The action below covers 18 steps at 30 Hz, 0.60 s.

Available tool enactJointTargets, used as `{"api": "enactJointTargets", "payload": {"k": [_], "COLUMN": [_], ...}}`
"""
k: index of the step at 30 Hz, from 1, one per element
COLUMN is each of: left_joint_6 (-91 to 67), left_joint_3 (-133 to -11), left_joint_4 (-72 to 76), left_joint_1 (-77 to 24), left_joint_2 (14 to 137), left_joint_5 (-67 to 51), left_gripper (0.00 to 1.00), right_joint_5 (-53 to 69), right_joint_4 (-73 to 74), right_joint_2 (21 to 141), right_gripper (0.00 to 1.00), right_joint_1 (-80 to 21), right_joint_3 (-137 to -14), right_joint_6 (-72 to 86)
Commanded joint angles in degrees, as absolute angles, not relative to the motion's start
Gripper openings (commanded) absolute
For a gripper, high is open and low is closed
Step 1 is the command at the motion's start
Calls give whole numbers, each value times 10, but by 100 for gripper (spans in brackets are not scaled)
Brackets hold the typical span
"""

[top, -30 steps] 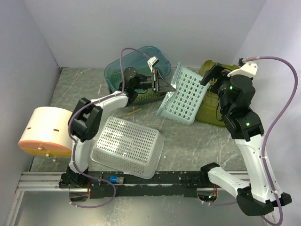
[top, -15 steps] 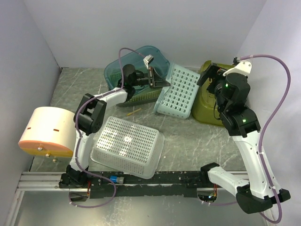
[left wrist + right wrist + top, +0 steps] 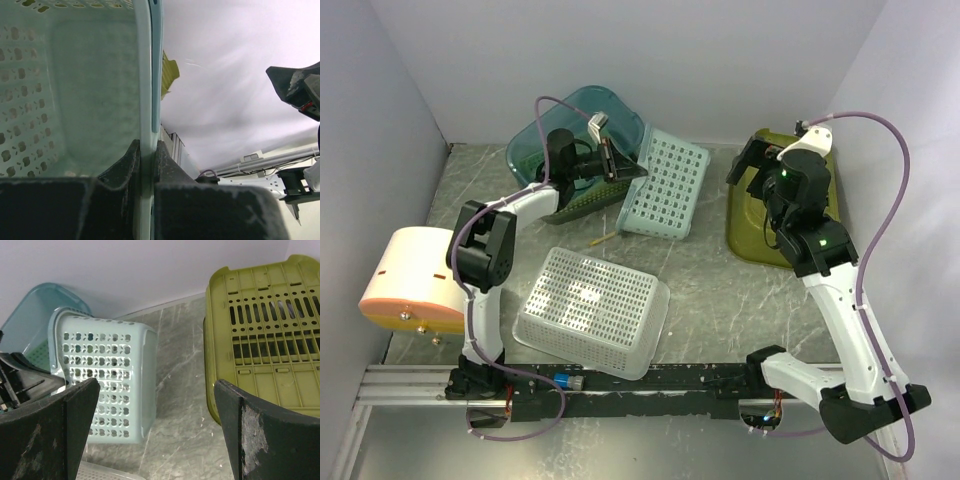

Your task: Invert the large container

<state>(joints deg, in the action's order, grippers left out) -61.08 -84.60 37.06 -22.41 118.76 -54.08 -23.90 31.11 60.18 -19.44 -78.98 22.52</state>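
Your left hand (image 3: 620,166) pinches the rim of the pale blue basket (image 3: 665,185). The basket sits tilted at the far middle of the counter (image 3: 720,290), holed base up, against the teal tub (image 3: 542,140). Your right hand (image 3: 752,165) hangs spread by the olive crate (image 3: 746,222), far right.

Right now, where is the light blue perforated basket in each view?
Top external: light blue basket, back centre.
Left wrist: basket fills the left, rim in the left hand.
Right wrist: basket left of centre.
Shared landmark: olive crate, to its right in all views.
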Motion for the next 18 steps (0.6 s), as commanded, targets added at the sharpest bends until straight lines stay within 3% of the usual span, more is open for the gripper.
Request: {"api": "enactJointTargets", "payload": {"k": [1, 10, 15, 18], "left_joint_6": [-558, -677, -875, -929], "left_joint_3": [-845, -903, -924, -953], "left_joint_4": [349, 469, 670, 711], "left_joint_1": [-213, -283, -286, -288], "left_joint_2": [1153, 1227, 1303, 1347], "left_joint_5": [-509, -553, -545, -545], "left_gripper": [7, 7, 7, 7], "right_joint_5": [-234, -237, -235, -232], "right_joint_4": [298, 303, 303, 302], "right_joint_2": [606, 614, 611, 609], "right_gripper": [100, 100, 100, 100], "right_joint_1": [-193, -193, -193, -193], "right_joint_3": [-786, -789, -778, -773], "right_joint_6": [234, 233, 234, 235]}}
